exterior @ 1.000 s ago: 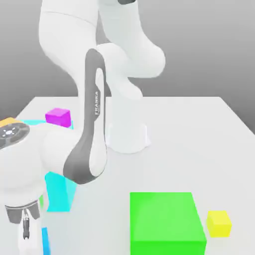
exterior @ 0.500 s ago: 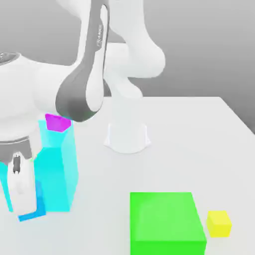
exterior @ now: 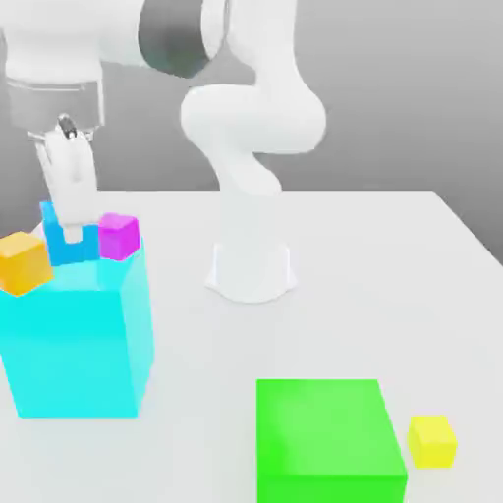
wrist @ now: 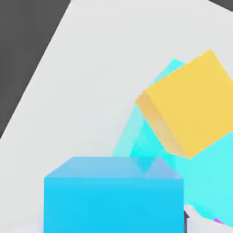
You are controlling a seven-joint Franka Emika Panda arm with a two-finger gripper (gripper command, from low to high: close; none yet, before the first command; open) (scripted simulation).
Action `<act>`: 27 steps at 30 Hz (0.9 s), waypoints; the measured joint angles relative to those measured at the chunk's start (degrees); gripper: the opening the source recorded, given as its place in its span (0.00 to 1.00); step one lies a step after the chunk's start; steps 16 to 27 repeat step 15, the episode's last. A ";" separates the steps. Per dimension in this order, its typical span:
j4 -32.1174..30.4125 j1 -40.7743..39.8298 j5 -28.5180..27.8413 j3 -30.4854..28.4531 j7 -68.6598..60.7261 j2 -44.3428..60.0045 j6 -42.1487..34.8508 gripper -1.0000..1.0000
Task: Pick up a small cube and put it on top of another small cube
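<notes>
Up at the exterior view's left, the hand (exterior: pixel 71 234) is pinching the small cube (exterior: pixel 69 246), its fingers pressed against the sky-blue sides. The cube is hanging at the level of the top of the large cyan block (exterior: pixel 79 334), with the orange cube (exterior: pixel 24 262) just to its left and the magenta cube (exterior: pixel 119 236) just to its right; whether it is touching the block's top cannot be told. No brand mark or other writing is showing on the arm (exterior: pixel 251 108) in this pose, and the cubes are carrying none. Four small cubes are showing: sky-blue, orange, magenta, and a yellow one (exterior: pixel 432 440) lying at the near right of the worktop (exterior: pixel 393 265). Two big blocks are standing there: the cyan one and a green one (exterior: pixel 329 440) just left of the yellow cube. In the hand view the small cube is sitting close, with the orange cube (wrist: pixel 191 107) beyond it over the cyan block (wrist: pixel 205 177).
</notes>
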 joint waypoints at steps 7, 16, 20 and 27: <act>-4.94 -1.43 0.99 -2.04 -5.93 -14.46 -9.96 0.00; -12.25 -1.74 0.18 -3.51 -7.39 -13.11 -1.24 1.00; -12.25 -1.74 0.18 -3.51 -7.39 -13.11 -1.24 1.00; -12.25 -1.74 0.18 -3.51 -7.39 -13.11 -1.24 1.00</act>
